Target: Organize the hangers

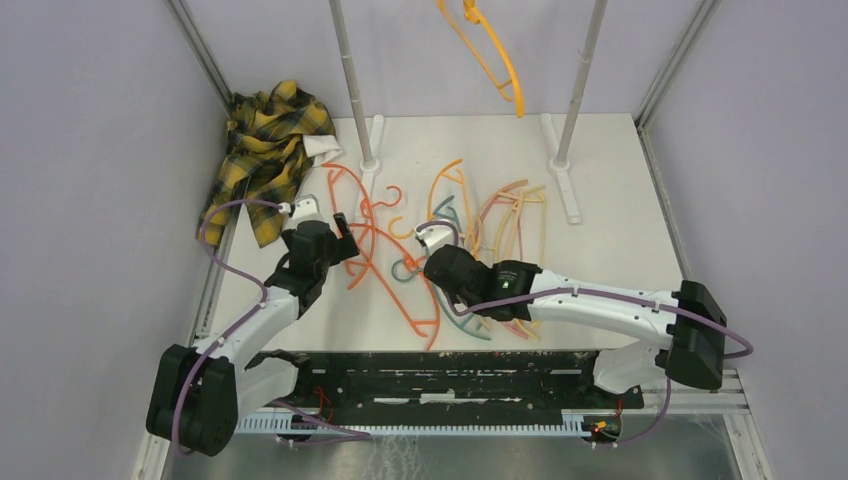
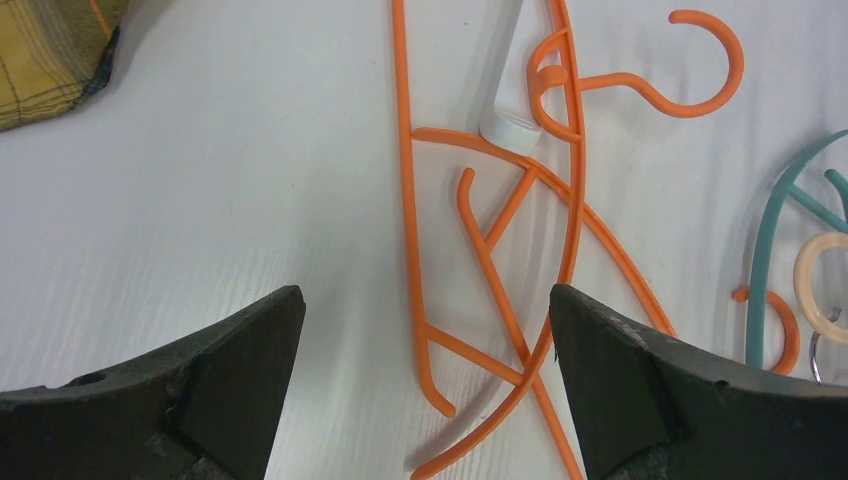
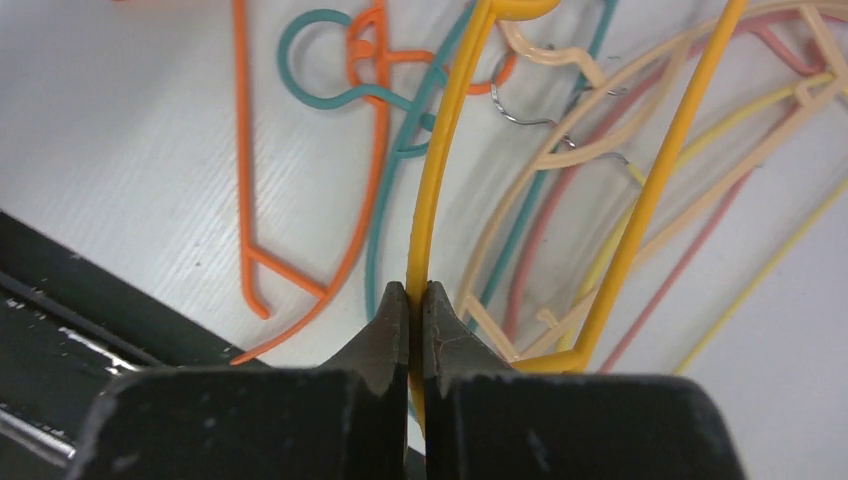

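The hangers (image 1: 505, 225) are found in a loose, overlapping heap at the centre of the white bench (image 1: 620, 250), forward of the two grey upright poles (image 1: 350, 80). One orange hanger (image 1: 495, 55) is suspended above the bench at 12 o'clock, between the poles; its support is cut off by the top view. A yellow-and-black plaid shirt (image 1: 262, 150) is bunched at 10 o'clock, against the left wall.

The heap is divided into two groups. At 9 o'clock of centre, crossed orange hangers (image 1: 360, 250) are laid over one another. At 3 o'clock of centre, pale, pink and teal hangers are stacked in nested arcs.

The left fingers (image 2: 200, 390) are released and spread wide, and nothing is grasped. In the left wrist view, the crossed orange hangers are framed between them, flat on the bench. A white pole foot (image 2: 515, 100) at 12 o'clock of that view is overlapped by orange strands. A teal hanger (image 2: 765, 260) is seen at 3 o'clock.

The right fingers (image 3: 385, 340) are clenched on the thin rod of a yellow-orange hanger (image 3: 440, 180), which runs from the fingertips toward 12 o'clock of the right wrist view. Pale yellow hangers (image 3: 600, 150) and a pink hanger (image 3: 540, 250) are spread at 2 o'clock. A black rail (image 3: 60, 290) is seen at 8 o'clock. The grasped hanger is raised off the heap.
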